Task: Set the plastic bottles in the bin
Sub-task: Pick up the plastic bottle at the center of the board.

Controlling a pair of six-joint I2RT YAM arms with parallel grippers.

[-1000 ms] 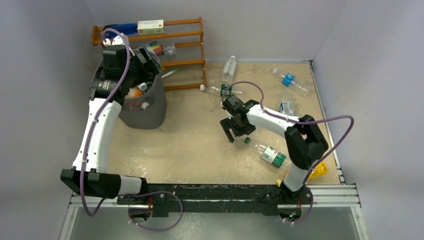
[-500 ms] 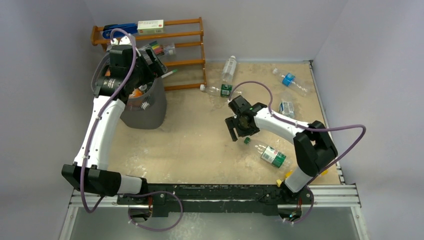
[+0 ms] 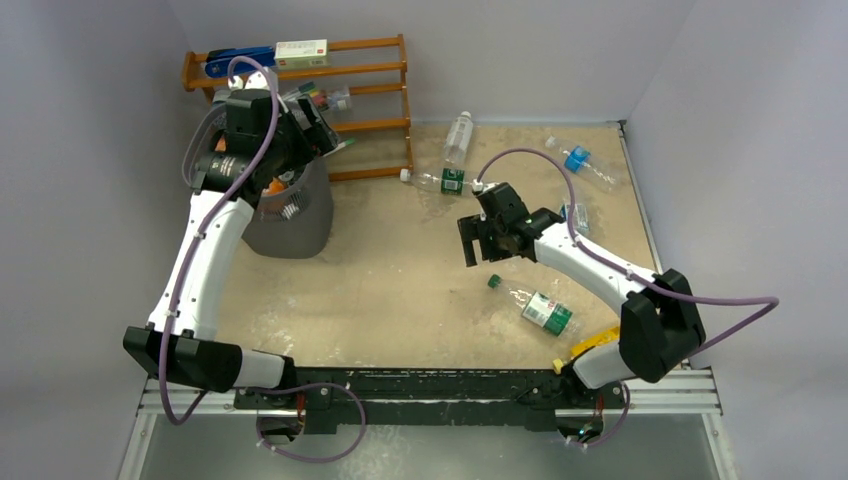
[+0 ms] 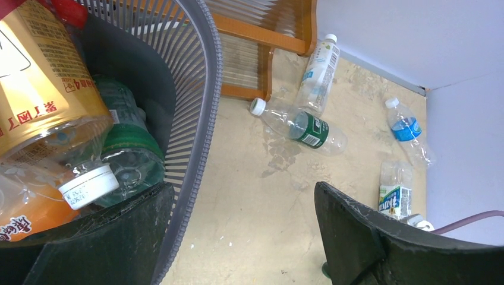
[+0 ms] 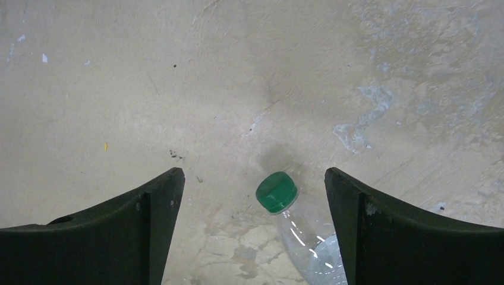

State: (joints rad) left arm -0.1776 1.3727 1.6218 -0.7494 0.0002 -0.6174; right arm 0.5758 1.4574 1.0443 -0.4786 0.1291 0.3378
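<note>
table (image 5: 178, 71): matt beige surface, rough, scuffed with pale patches. plastic bottle (image 5: 309, 249): clear, glossy plastic; smooth green cap. bin (image 4: 211, 89): grey plastic, ribbed walls. rack (image 3: 370, 70): orange varnished wood. right hand (image 5: 252, 172) fingers (image 5: 136, 237): black, matt, fine-grained.

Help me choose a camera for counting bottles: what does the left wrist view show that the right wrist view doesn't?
Only the left wrist view: the bin holding several binned bottles, the wooden rack, and four loose bottles on the table, including a green-labelled bottle. Only the right wrist view: a close look at a clear green-capped bottle lying below the open right gripper. Both: the tan table and open fingers; the left gripper is open too.
</note>
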